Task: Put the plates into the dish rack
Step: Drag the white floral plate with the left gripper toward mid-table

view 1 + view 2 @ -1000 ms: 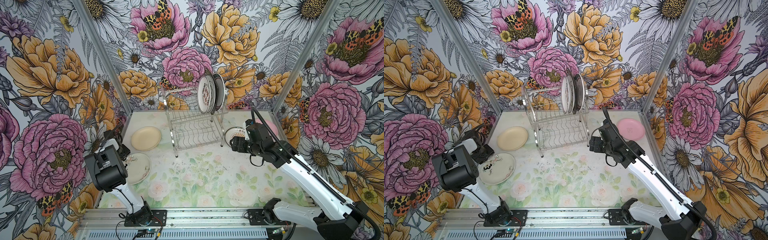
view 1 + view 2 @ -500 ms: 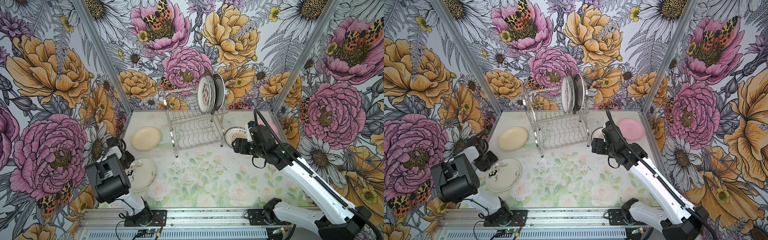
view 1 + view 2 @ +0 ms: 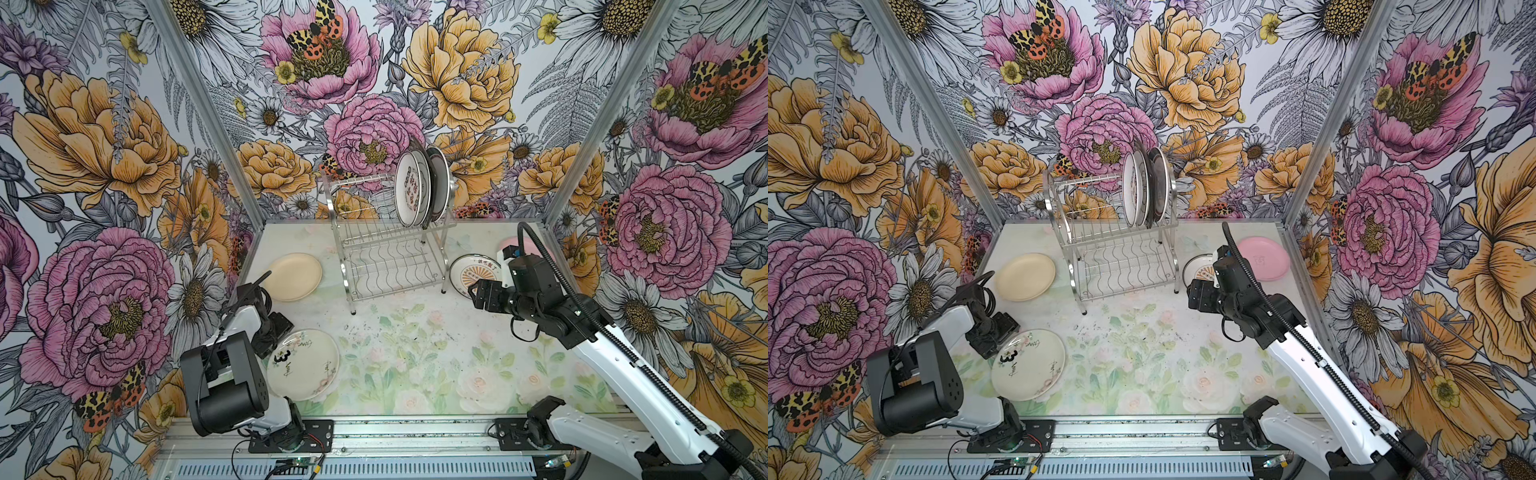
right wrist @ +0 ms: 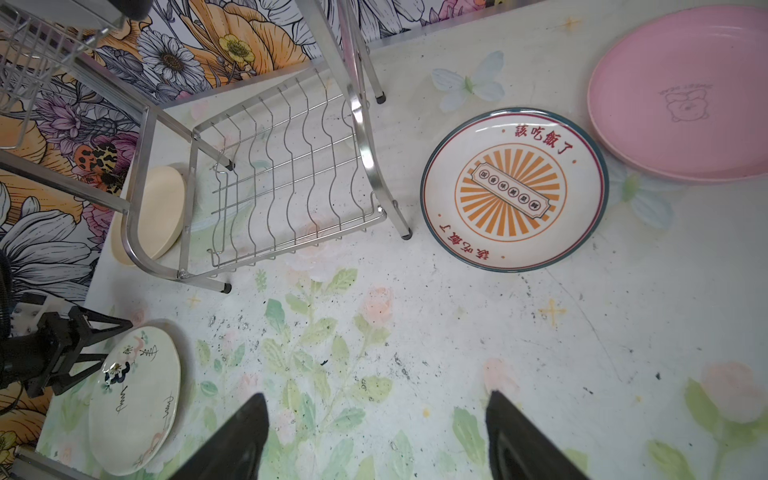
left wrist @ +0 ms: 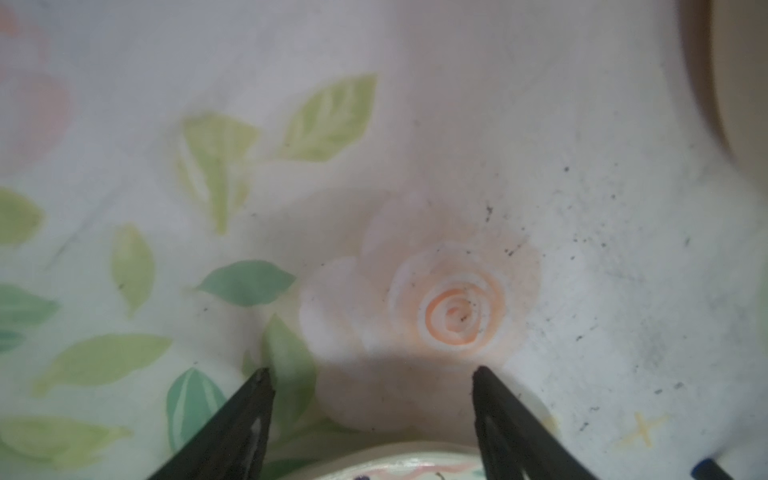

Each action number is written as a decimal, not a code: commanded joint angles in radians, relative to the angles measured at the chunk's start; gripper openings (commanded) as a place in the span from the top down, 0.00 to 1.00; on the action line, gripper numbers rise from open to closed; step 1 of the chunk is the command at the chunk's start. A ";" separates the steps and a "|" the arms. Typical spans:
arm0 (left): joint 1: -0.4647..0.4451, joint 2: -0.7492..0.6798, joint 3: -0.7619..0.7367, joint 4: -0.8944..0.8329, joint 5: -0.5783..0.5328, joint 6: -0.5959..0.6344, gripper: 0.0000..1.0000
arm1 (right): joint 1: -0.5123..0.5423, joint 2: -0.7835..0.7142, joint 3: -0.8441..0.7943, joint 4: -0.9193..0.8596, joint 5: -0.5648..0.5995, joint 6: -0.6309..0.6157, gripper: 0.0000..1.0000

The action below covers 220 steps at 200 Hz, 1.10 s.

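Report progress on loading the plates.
Done: about three plates stand in the upper tier of the dish rack. In hand: nothing; left gripper and right gripper are open. Left: painted plate, cream plate, sunburst plate and pink plate lie flat on the table.

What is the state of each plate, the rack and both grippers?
dish rack: upright, plates standing in upper tier
cream plate: flat on table
painted plate: flat on table
sunburst plate: flat on table
pink plate: flat on table
left gripper: open
right gripper: open
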 commanded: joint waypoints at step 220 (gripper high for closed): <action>-0.692 -0.413 -0.326 0.001 0.117 -0.737 0.10 | -0.125 -0.067 -0.072 0.019 -0.154 -0.061 0.16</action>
